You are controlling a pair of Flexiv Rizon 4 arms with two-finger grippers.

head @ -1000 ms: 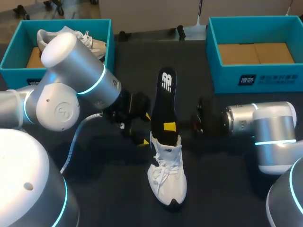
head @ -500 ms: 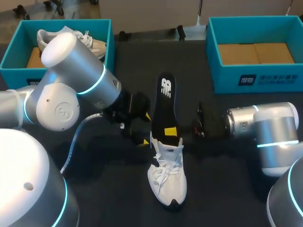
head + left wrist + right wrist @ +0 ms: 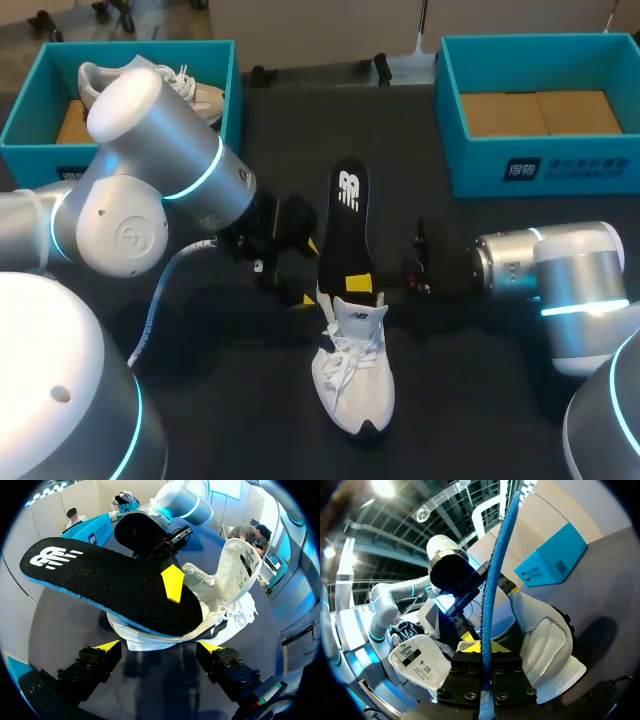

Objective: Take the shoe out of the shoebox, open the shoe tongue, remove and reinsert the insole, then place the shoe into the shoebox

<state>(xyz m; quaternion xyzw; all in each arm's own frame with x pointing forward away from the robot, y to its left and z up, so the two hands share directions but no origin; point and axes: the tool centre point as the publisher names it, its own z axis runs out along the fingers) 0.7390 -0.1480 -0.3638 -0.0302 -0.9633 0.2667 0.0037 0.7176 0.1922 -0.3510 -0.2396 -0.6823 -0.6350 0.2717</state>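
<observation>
A white shoe (image 3: 352,372) lies mid-table with its toe toward the front edge and its tongue (image 3: 415,662) folded back. A black insole (image 3: 345,232) with a blue rim sticks out of the shoe's heel opening, slanting up toward the table's back. My right gripper (image 3: 360,283) is shut on the insole (image 3: 495,570) just above the heel; one of its yellow fingertips (image 3: 173,582) presses on the insole's top face (image 3: 110,582). My left gripper (image 3: 308,272) stands open beside the heel on the shoe's left, and its fingers (image 3: 107,646) straddle nothing but point at the shoe (image 3: 225,595).
A teal shoebox (image 3: 30,105) at the back left holds a second white shoe (image 3: 190,88). Another teal shoebox (image 3: 540,165) at the back right shows only its cardboard floor. Dark tabletop (image 3: 480,400) surrounds the shoe.
My right arm has drawn slightly toward the table's front, and the insole has slid a little lower into the shoe. The left arm has stayed still.
</observation>
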